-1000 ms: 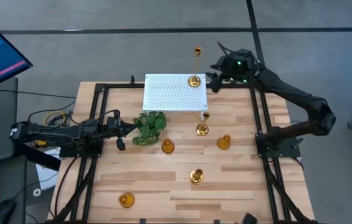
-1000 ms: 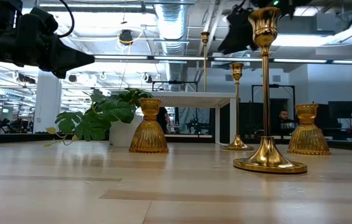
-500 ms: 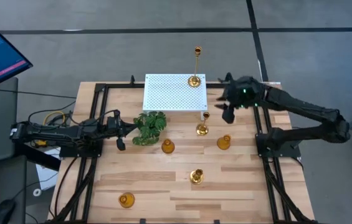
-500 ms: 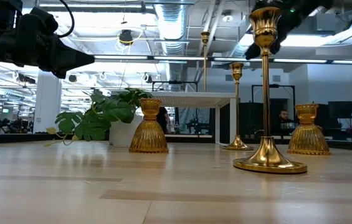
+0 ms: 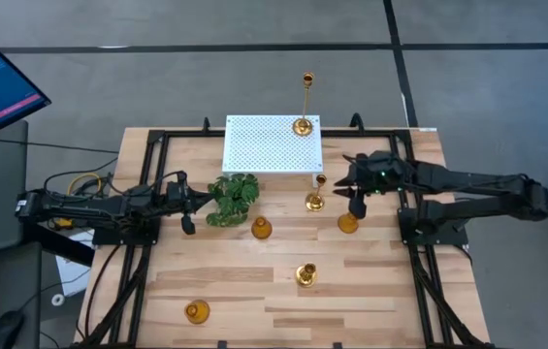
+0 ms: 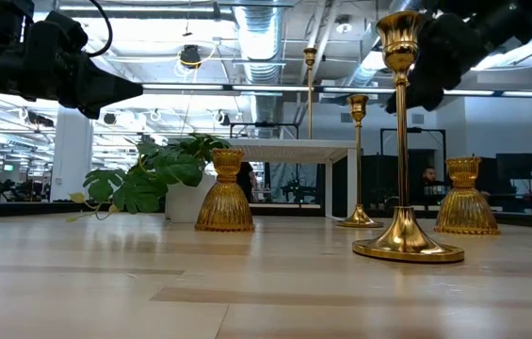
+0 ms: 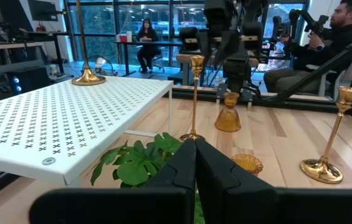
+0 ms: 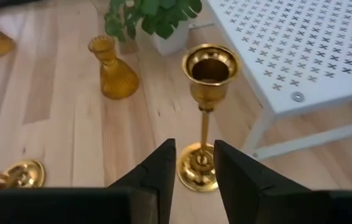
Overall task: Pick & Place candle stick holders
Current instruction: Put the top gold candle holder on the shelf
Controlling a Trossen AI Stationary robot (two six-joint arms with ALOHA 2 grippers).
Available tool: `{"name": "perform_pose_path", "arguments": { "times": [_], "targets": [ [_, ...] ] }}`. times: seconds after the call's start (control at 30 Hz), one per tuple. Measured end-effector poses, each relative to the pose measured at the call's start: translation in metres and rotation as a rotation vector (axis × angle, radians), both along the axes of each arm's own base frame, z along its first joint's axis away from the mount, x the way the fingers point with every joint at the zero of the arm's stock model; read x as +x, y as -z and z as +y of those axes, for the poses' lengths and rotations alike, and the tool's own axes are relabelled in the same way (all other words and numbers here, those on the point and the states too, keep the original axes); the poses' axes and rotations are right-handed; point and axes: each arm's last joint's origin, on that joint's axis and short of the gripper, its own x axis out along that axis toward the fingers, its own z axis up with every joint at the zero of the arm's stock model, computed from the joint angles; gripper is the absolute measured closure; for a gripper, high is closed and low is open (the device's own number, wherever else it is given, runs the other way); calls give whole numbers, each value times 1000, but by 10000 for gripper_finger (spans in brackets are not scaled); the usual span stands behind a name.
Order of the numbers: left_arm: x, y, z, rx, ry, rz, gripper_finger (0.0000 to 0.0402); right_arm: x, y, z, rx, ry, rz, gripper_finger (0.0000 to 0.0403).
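A tall gold holder [image 5: 315,200] stands on its round base on the table beside the white platform [image 5: 269,145]; the right wrist view shows its cup [image 8: 210,65]. My right gripper [image 5: 353,186] [image 8: 194,152] is open just right of it, fingers still short of its stem, touching nothing. Another tall holder [image 5: 303,124] stands on the platform's far right corner. A third tall one [image 5: 305,275] and squat amber ones [image 5: 348,223] [image 5: 261,229] [image 5: 196,312] stand on the table. My left gripper [image 5: 188,209] [image 7: 194,149] is shut and empty, left of the plant.
A green leafy plant [image 5: 233,198] in a white pot stands between my left gripper and the holders. A black frame [image 5: 147,184] runs round the table's sides. People sit in the room beyond the table [image 7: 344,25]. Bare wood lies at the near left [image 5: 235,291].
My right gripper has gone from the platform's far right corner toward the table's near edge and down, ending beside the tall holder that stands on the table next to the platform. No holder has moved.
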Motion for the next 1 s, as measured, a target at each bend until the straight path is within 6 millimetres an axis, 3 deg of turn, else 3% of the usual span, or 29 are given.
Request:
{"name": "perform_pose_path", "arguments": {
  "times": [0.37,0.57,1.0],
  "targets": [
    [0,0,0,0,0,0,396,23,26,-3,-4,-12,-24,301],
    [0,0,0,0,0,0,396,32,41,-5,14,-12,50,301],
    [0,0,0,0,0,0,396,54,58,-10,10,-13,33,301]
  ]
}}
